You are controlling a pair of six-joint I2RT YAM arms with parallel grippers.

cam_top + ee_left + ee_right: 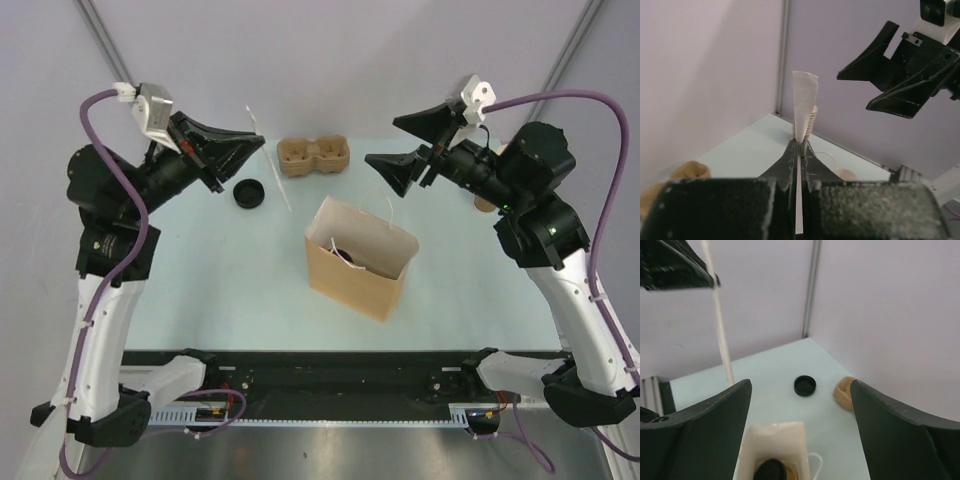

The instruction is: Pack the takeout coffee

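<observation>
1. The paper bag stands upright with its mouth open on the bench, nearest the arm bases.
2. The takeout coffee is inside the bag. Only its black lid shows (the bag walls hide the cup body).
3. Farther back, the left jaws are closed on a paper-wrapped straw. Its long axis is steep, near upright, and its lower end hangs above the bench to the left of the bag.
4. The bag mouth lies right of the straw and nearer. The next move is probably to pass the straw to the right jaws.
5. The right jaws stand wide open and hold nothing. They are above the bag and closer to it.
6. A spare lid lies beside the straw's lower end. The pulp tray lies farthest back.
7. The bench surface is pale, smooth and flat.
</observation>
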